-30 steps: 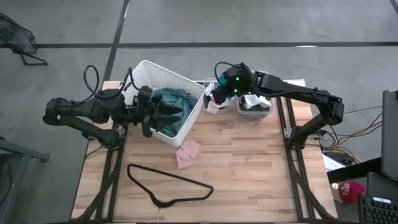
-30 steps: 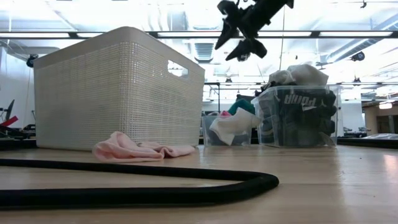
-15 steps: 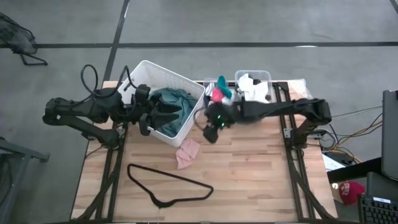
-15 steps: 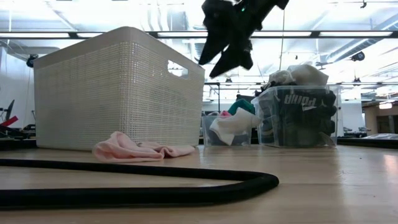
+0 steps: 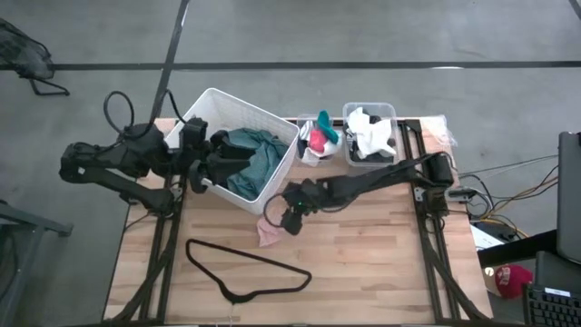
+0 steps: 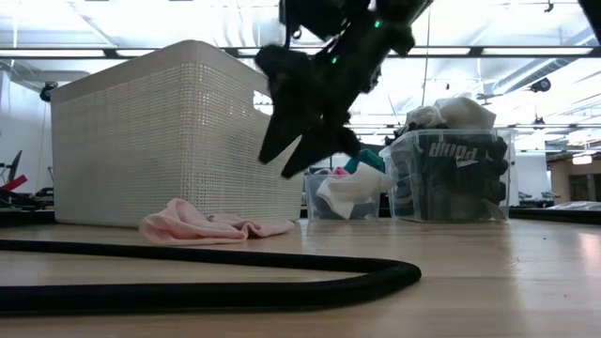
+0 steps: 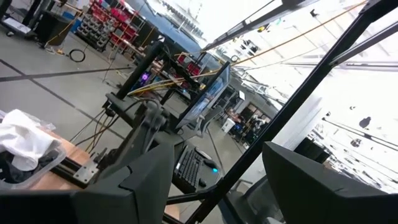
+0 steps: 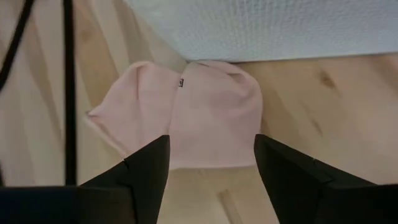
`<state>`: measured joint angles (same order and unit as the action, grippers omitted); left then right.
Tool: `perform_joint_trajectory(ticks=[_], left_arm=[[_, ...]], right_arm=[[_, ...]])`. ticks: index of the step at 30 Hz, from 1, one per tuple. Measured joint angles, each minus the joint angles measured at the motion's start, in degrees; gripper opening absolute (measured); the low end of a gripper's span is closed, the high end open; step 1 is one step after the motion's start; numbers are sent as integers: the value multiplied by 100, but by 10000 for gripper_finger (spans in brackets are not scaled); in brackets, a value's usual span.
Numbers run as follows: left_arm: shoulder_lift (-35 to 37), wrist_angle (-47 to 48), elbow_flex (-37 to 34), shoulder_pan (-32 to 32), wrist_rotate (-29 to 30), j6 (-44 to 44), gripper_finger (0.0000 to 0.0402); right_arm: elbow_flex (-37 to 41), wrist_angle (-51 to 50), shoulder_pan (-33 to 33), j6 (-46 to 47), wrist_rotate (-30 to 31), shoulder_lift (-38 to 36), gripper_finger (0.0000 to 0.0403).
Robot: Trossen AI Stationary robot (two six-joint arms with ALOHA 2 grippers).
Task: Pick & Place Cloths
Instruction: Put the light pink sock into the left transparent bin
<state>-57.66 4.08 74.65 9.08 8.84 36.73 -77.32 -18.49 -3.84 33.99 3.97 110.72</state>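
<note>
Reaching: the right gripper (image 5: 292, 216) is hanging over the pink cloth (image 5: 272, 227), fingers spread apart and holding nothing, the gap framing the cloth squarely in the right wrist view.

Item, pink cloth (image 8: 186, 112): lying flat and slightly folded on the wooden table (image 5: 363, 263), its far edge touching the foot of the white basket (image 5: 272, 127), with the black wire hanger (image 5: 245, 268) near on the other side.

Item, basket contents: a teal-green cloth (image 5: 247, 154) and darker fabric are sitting inside.

Item, left gripper (image 5: 211, 168): held high above the basket, clear of the garments; its wrist camera is pointing up into the room, with both fingers showing well apart and nothing between them.

Item, two clear bins (image 5: 368, 136): standing at the table's far edge, holding white, pink, teal and black pieces.

Handling note, as judgement: the descent is best taken straight down onto the thick fold at the cloth's middle, keeping the fingers off the basket wall and away from the hanger wire. The fabric looks soft and thin, so pinching a raised fold should be giving a surer hold than scraping a flat edge. Closing fully before lifting is advisable.
</note>
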Motion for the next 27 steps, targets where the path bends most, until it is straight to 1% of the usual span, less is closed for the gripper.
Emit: perform_joint_trajectory(ticks=[5, 10, 14, 16, 18, 21, 24, 27], left_arm=[[31, -12, 0, 0, 2, 90, 250], [30, -93, 0, 0, 0, 341, 250], [34, -190, 0, 0, -22, 376, 250], [34, -217, 0, 0, -24, 378, 250], [46, -217, 0, 2, -25, 388, 250], [50, -217, 0, 2, -86, 572, 250], [50, -215, 0, 0, -190, 614, 250], [54, -214, 0, 2, -209, 575, 250]], right_arm=[[-2, 525, -99, 194, 71, 463, 251], [-18, 600, -184, 190, 217, 867, 269], [-106, 593, -183, 167, 239, 1109, 273], [-134, 550, -185, 229, 247, 1171, 265], [-142, 475, -183, 375, 245, 1221, 247], [-149, 286, -180, 564, 238, 1231, 200], [-139, 71, -168, 610, 48, 1226, 134], [-133, -63, -157, 515, -245, 1211, 52]])
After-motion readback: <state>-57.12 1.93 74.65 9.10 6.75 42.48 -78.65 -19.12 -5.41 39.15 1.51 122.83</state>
